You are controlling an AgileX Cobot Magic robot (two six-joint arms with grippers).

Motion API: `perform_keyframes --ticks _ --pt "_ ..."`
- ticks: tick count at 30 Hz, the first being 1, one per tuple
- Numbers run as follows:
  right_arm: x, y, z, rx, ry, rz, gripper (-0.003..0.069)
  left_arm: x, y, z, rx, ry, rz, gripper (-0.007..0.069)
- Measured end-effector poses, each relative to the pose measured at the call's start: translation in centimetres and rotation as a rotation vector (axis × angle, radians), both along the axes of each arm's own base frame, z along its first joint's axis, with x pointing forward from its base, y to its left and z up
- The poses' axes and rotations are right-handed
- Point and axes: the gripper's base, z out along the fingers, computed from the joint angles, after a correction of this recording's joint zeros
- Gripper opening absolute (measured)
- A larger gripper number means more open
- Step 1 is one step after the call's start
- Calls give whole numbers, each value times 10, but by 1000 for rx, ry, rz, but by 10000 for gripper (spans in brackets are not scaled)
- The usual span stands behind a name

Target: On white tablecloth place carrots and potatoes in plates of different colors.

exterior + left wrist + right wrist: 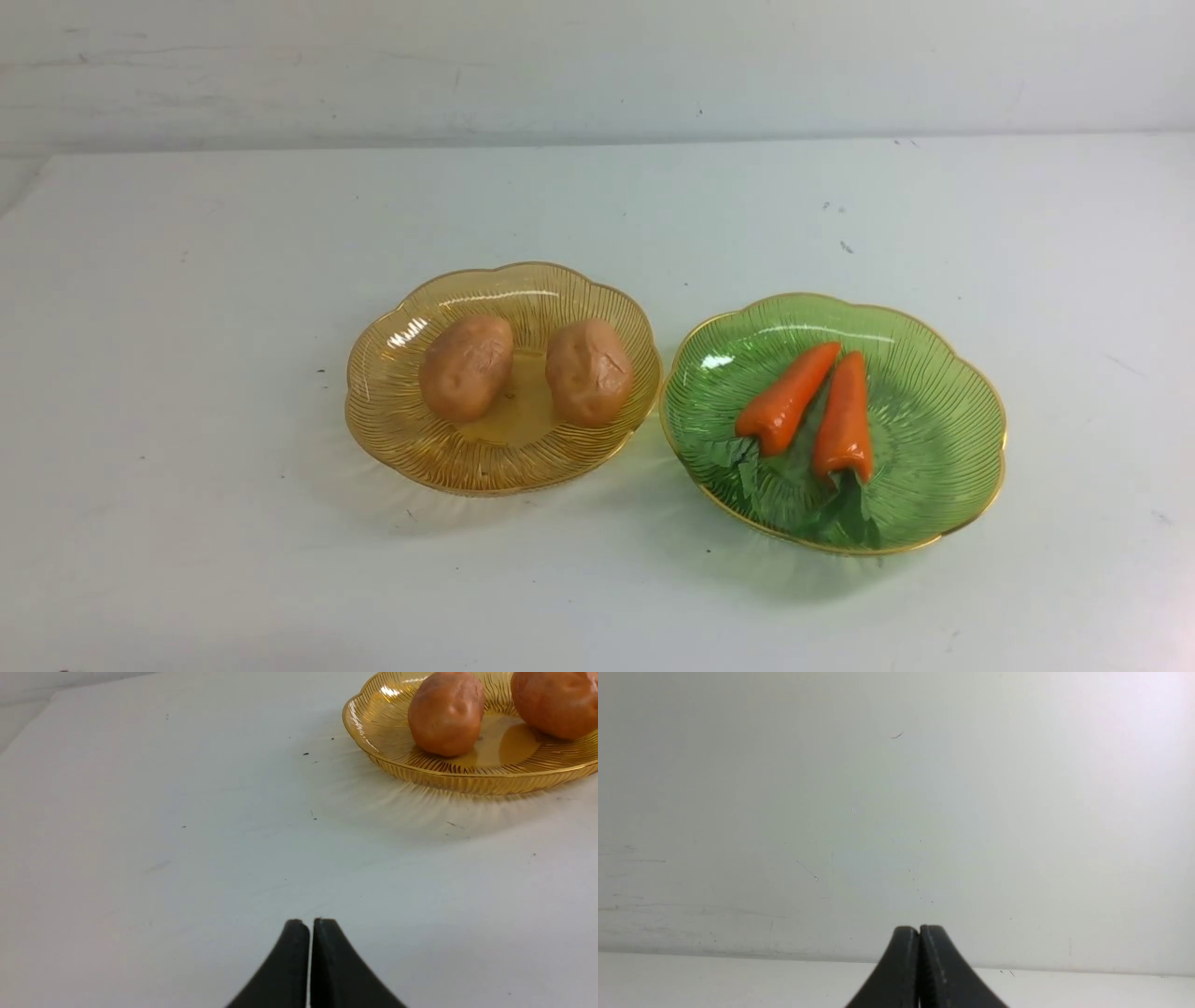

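Observation:
Two tan potatoes [467, 366] [588, 371] lie side by side in the amber plate [392, 425] on the white tablecloth [187, 392]. To its right, two orange carrots [786, 397] [844, 417] rest in the green gold-rimmed plate [943, 439], leaf tops toward me. The plates nearly touch. Neither arm shows in the front view. In the left wrist view my left gripper [310, 921] is shut and empty over bare cloth, well short of the amber plate [420, 772] and both potatoes [446, 714]. My right gripper [919, 928] is shut, empty, facing the wall.
A white wall [597, 65] rises behind the table's far edge. Small dark specks [845, 246] dot the cloth behind the green plate. Bare cloth surrounds both plates on all sides.

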Motion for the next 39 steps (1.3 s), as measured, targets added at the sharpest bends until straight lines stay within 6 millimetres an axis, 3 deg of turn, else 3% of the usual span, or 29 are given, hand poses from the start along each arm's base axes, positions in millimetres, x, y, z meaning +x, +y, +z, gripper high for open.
perform_keyframes --ticks 14,19,22,25,27,39 --pt "0 -1 -6 -45 25 -26 -15 0 0 0 0 1 0 -3" --pt "4 -4 -28 -101 86 -119 -15 0 0 0 -1 1 0 -3" --pt "11 -8 -63 -119 177 -202 -15 0 0 0 -1 1 0 -3" --pt "18 -12 -114 -127 331 -256 -15 0 0 0 -1 0 0 -3" --pt "19 -13 -133 -130 420 -265 -15 0 0 0 -1 2 0 -3" --pt "18 -13 -134 -135 433 -266 -15 0 0 0 -2 2 0 -3"
